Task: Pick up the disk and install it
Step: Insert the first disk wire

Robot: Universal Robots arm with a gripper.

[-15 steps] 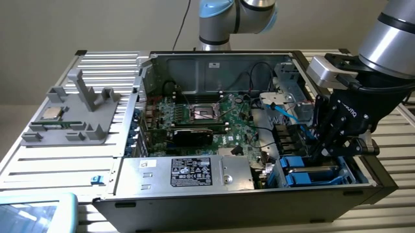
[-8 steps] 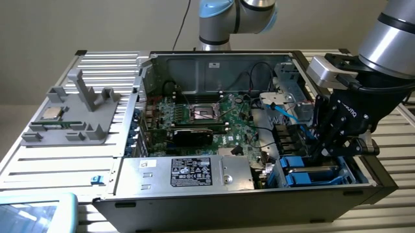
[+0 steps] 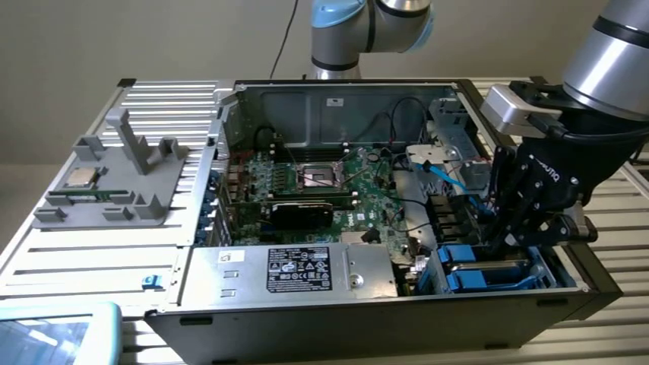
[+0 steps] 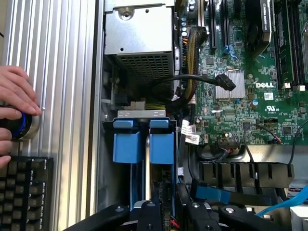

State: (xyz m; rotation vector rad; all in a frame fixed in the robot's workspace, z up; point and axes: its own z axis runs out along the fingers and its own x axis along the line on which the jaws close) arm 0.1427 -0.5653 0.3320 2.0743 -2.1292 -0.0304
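The claw is down in the computer, right over the disk in its slot.

From the outside camera, the gripper (image 3: 522, 228) reaches into the open computer case (image 3: 304, 319), on the exterior view's right. The blue-edged disk (image 3: 485, 268) sits low in its bay there. From the wrist camera, the disk (image 4: 161, 144) stands on edge beside another blue carrier (image 4: 127, 142). The gripper (image 4: 168, 211) straddles its near end, but I cannot tell if it grips. A hand (image 4: 14, 103) rests near a keyboard (image 4: 24, 192). The disk is probably heavy, stiff and breakable; the blue plastic edges look safest to hold.
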